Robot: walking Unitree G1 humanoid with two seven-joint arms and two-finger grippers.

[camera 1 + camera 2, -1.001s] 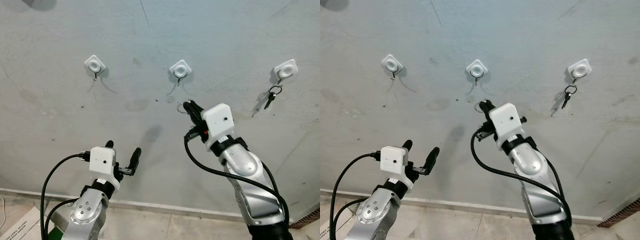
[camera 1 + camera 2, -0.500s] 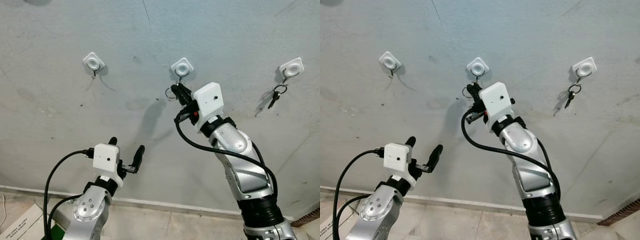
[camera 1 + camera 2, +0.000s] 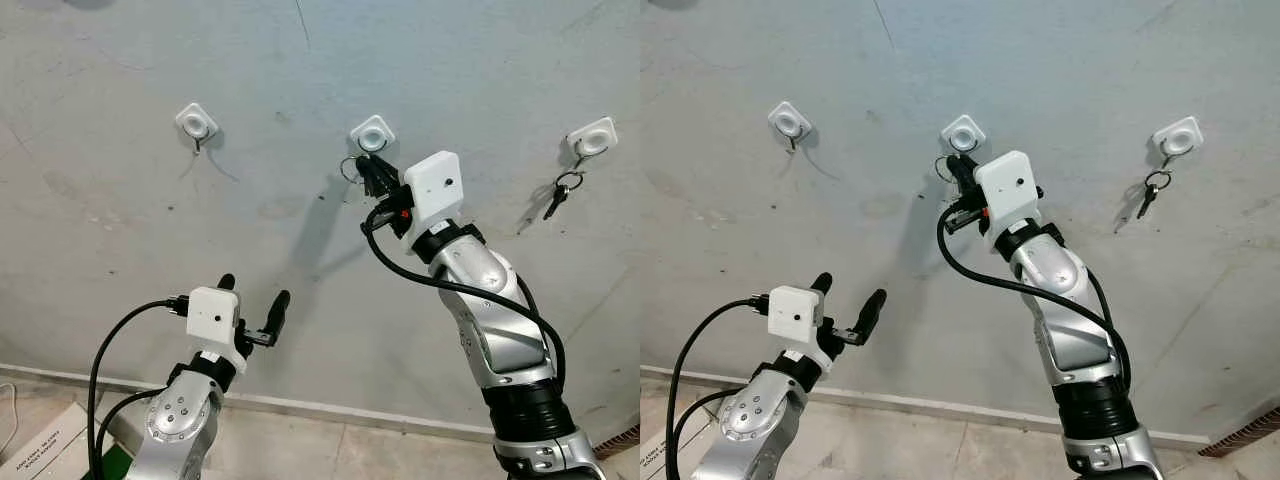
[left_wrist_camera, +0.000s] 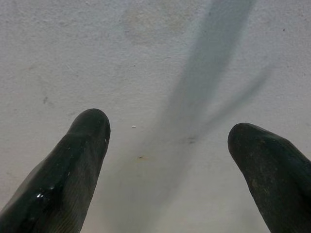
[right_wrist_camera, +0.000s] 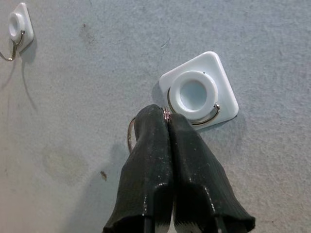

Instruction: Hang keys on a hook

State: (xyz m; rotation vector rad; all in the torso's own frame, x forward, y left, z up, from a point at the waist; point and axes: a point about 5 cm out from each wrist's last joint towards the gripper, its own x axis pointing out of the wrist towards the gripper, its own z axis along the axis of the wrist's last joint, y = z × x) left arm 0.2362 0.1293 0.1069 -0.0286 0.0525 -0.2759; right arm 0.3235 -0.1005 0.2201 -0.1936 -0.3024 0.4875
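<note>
Facing a grey wall (image 3: 120, 180), the head views show three white hooks in a row: left hook (image 3: 196, 122), middle hook (image 3: 372, 134), right hook (image 3: 591, 138). One set of keys (image 3: 558, 192) hangs on the right hook. The right gripper (image 3: 366, 172), just below the middle hook, pinches one key ring (image 3: 346, 168). The left gripper (image 3: 252, 300) is low with fingers apart.

From the left wrist, two spread fingers (image 4: 73, 165) face bare wall.

From the right wrist, the fingers (image 5: 150, 160) are pressed together on the ring, touching the middle hook's wire.
</note>
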